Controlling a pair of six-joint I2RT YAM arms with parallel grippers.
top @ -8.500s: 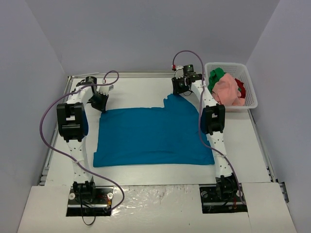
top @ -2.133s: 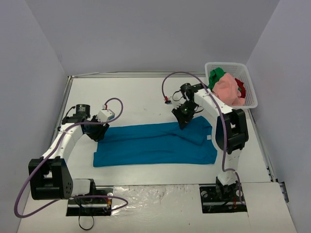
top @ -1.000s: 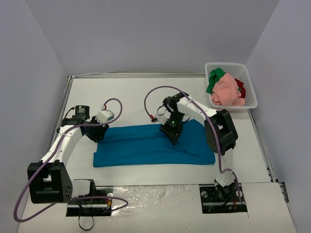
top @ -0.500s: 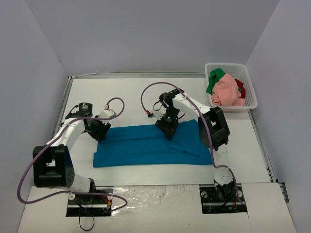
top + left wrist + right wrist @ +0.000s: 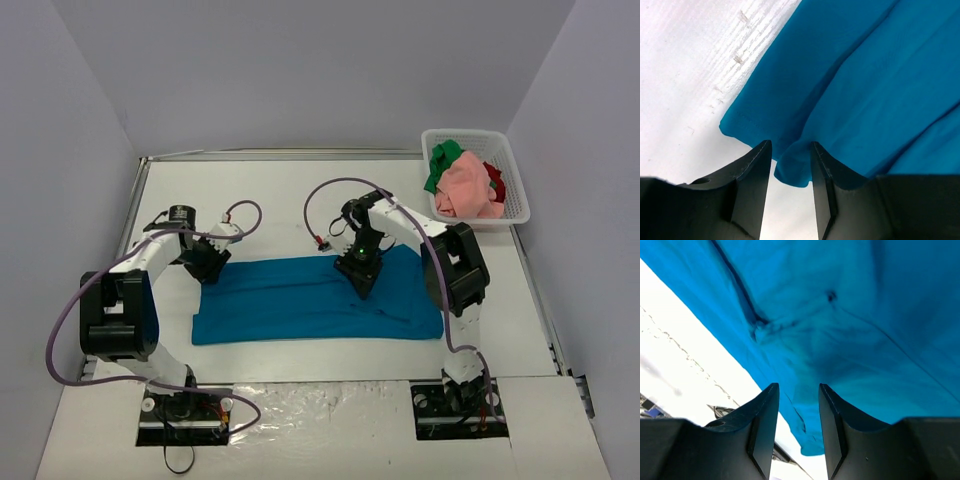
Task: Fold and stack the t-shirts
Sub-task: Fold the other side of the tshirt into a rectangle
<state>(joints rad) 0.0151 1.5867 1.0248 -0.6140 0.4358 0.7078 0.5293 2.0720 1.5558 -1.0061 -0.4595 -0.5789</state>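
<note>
A teal-blue t-shirt lies folded into a long band across the table's middle. My left gripper sits at its far left corner. In the left wrist view the left gripper stands open, a small rumpled corner of the shirt showing between the tips. My right gripper hovers low over the shirt's middle right. In the right wrist view the right gripper is open over wrinkled cloth near its edge. Pink, green and red t-shirts are heaped in the basket.
The white mesh basket stands at the far right corner. A raised metal rim borders the table's far side, and grey walls close in left, right and behind. Purple cables loop above both arms.
The shirt's far half has been folded toward me, making a narrower band. In the last second the right gripper shifted slightly right and nearer over the cloth, and the left arm's elbow swung up while its gripper stayed at the corner.
</note>
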